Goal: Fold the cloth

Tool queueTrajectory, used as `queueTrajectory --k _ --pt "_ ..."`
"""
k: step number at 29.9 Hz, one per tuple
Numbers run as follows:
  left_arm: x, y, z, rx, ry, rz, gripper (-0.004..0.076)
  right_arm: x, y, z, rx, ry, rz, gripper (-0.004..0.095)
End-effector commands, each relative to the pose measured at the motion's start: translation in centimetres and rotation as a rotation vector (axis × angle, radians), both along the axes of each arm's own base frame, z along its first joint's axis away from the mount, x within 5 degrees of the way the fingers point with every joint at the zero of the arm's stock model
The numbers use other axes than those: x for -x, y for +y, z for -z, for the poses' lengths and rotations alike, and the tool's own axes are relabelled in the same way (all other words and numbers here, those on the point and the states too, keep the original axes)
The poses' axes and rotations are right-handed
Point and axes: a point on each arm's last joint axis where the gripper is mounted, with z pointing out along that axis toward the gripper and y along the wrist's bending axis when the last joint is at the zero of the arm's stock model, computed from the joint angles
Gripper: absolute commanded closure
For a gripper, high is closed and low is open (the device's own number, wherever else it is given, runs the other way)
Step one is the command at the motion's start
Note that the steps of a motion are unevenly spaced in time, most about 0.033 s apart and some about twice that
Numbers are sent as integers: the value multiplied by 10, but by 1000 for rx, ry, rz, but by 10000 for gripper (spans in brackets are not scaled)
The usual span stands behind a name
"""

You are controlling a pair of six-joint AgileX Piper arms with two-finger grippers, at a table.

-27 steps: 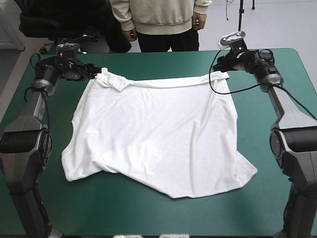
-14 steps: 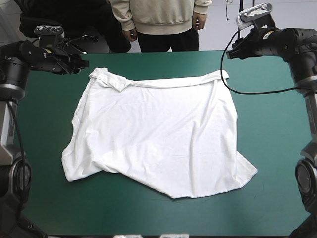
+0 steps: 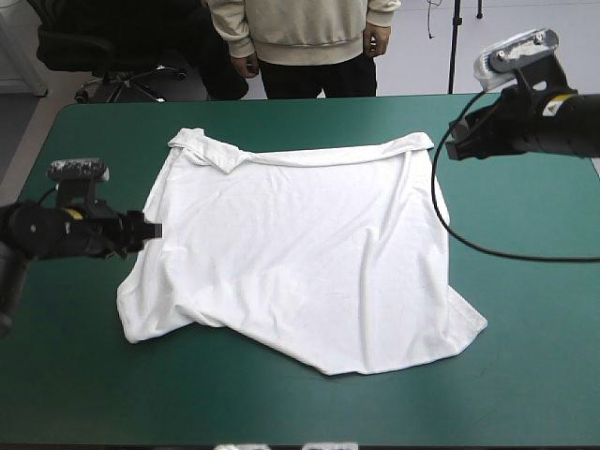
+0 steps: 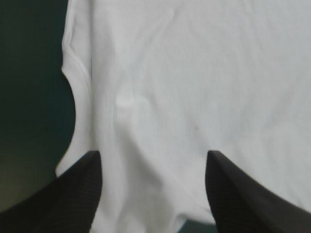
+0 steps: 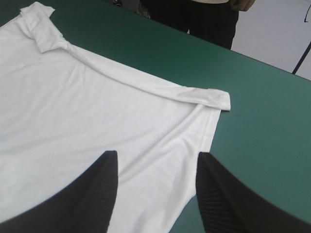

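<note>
The T-shirt (image 3: 300, 253) lies spread out in the middle of the worktop (image 3: 525, 309). It is white and mostly flat, with soft wrinkles. Along its far edge the cloth is rolled over into a thin band that runs from one far corner to the other. At the far left corner the band ends in a small bunched lump. The near edge is slanted. It has a round lobe at the near left and a point at the near right.

The left gripper (image 3: 150, 230) is at the left edge of the T-shirt, about halfway along that side. Its black fingers (image 4: 73, 194) are spread wide apart. In its wrist view, white cloth fills the space between them and ahead of them, with the teal-green cover off to one side. It is hard to tell if the fingers touch the cloth.

The right gripper (image 3: 452, 145) hangs above the worktop, just beside the far right corner of the T-shirt. Its black fingers (image 5: 92, 194) are spread apart too and hold nothing. The far right corner of the cloth lies just ahead of them.
</note>
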Motion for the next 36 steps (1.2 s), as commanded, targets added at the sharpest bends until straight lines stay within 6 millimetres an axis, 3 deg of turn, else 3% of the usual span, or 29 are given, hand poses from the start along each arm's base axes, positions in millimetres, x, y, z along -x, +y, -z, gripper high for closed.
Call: queueTrajectory --k 1,10,18,24,29,36 --pt "31 -2 9 55 -29 -56 277 31 -3 -4 -34 -66 13 450" --pt "69 -1 77 114 189 -199 277 47 1 29 -66 -6 -30 450" --pt "77 2 105 87 271 -247 277 47 11 31 -139 -12 -120 450" --pt "75 15 109 -4 231 -353 277 47 11 33 -127 -12 -131 450" --pt "61 12 112 82 182 -397 277 44 12 38 -137 0 -136 450" --pt "33 14 148 53 322 -406 277 44 12 39 -136 10 -143 481"
